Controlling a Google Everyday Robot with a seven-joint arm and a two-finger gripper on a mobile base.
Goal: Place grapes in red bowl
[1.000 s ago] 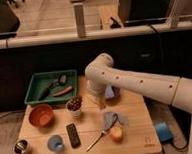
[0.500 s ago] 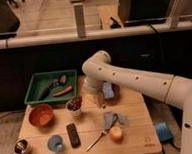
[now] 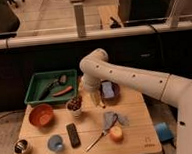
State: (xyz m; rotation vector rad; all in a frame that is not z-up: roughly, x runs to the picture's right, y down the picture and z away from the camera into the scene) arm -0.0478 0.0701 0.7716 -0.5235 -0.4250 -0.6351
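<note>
The grapes, a small dark bunch, sit on top of a white cup near the middle of the wooden table. The red bowl stands to the left of the cup and has nothing in it. My gripper hangs from the white arm just right of the grapes, well above them. Its fingers point down, open, with nothing between them.
A green tray with utensils and an orange item is at the back left. A dark bowl with a blue block sits to the right of the gripper. In front lie a black remote, a blue cup, a metal can, a grey cloth and an orange fruit.
The arm has shifted slightly left, bringing the gripper closer to the cup with the grapes. The objects on the table have not moved.
</note>
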